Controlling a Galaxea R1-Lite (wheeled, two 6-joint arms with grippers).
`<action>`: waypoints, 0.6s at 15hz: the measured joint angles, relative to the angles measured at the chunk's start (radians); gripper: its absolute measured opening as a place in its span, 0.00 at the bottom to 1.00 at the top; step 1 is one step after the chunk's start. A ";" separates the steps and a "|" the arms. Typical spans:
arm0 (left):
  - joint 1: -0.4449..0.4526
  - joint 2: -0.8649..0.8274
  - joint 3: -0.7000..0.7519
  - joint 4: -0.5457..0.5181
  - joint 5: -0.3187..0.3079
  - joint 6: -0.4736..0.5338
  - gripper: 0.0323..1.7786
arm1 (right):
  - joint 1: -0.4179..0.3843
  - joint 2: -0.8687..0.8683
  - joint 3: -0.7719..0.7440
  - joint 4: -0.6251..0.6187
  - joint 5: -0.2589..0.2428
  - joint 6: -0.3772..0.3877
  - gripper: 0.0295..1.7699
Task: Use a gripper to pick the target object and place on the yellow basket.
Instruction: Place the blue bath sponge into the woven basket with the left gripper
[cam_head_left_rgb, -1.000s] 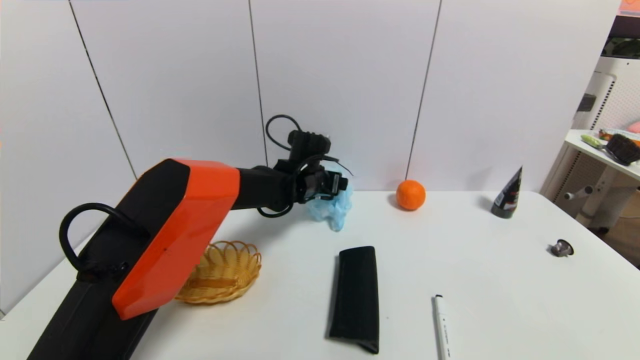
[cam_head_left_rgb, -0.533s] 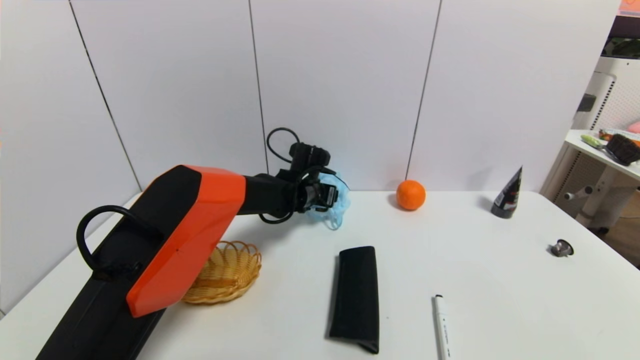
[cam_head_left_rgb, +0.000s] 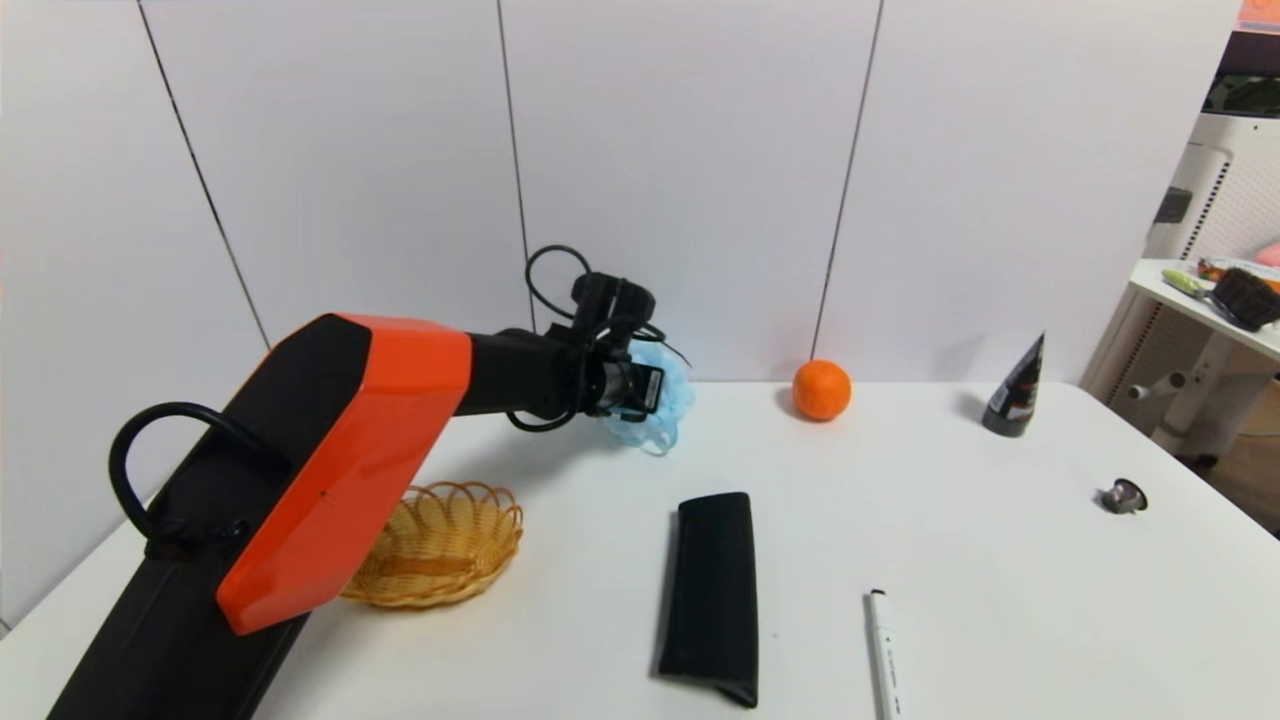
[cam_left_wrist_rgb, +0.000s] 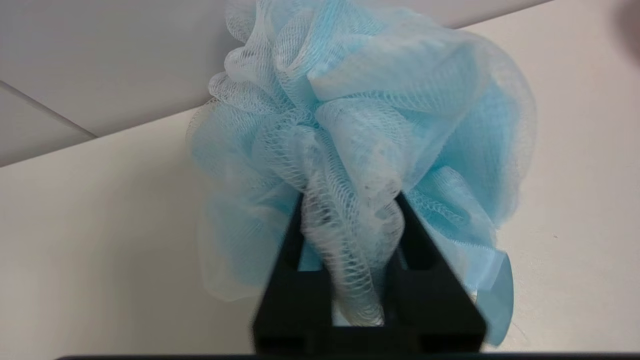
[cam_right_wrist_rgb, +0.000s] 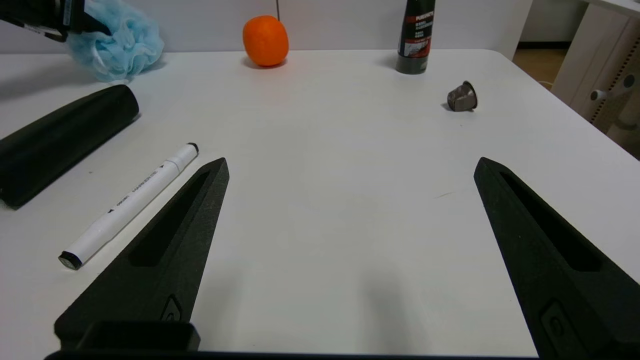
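Note:
The light blue mesh pouf (cam_head_left_rgb: 662, 408) rests on the table at the back, near the wall, pinched in my left gripper (cam_head_left_rgb: 640, 392). In the left wrist view a bunch of the pouf's (cam_left_wrist_rgb: 370, 125) mesh is squeezed between the two black fingers of that gripper (cam_left_wrist_rgb: 350, 205), and its ribbon loop dangles beside them. The yellow basket (cam_head_left_rgb: 440, 545) sits at the near left, partly behind my orange forearm. My right gripper (cam_right_wrist_rgb: 350, 167) hovers open over bare table at the near right, out of the head view. The pouf (cam_right_wrist_rgb: 117, 45) also shows far off in the right wrist view.
An orange ball (cam_head_left_rgb: 821, 389) and a dark tube (cam_head_left_rgb: 1015, 390) stand at the back. A black case (cam_head_left_rgb: 712, 595) lies mid-table, a white marker (cam_head_left_rgb: 884, 655) near the front edge, a small metal capsule (cam_head_left_rgb: 1124, 496) at the right. A side shelf (cam_head_left_rgb: 1215, 310) stands beyond the table.
The left gripper has moved down and shut on the pouf, drawing it back to the left. The basket shows more as the forearm shifted.

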 joint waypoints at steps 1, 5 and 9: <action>0.000 -0.022 0.001 0.021 -0.001 0.001 0.08 | 0.000 0.000 0.000 0.000 0.000 0.000 0.96; 0.002 -0.165 0.015 0.177 0.000 0.002 0.08 | 0.000 0.000 0.000 0.000 0.000 0.000 0.96; 0.024 -0.367 0.124 0.291 0.003 0.005 0.08 | 0.000 0.000 0.000 0.000 0.000 0.000 0.96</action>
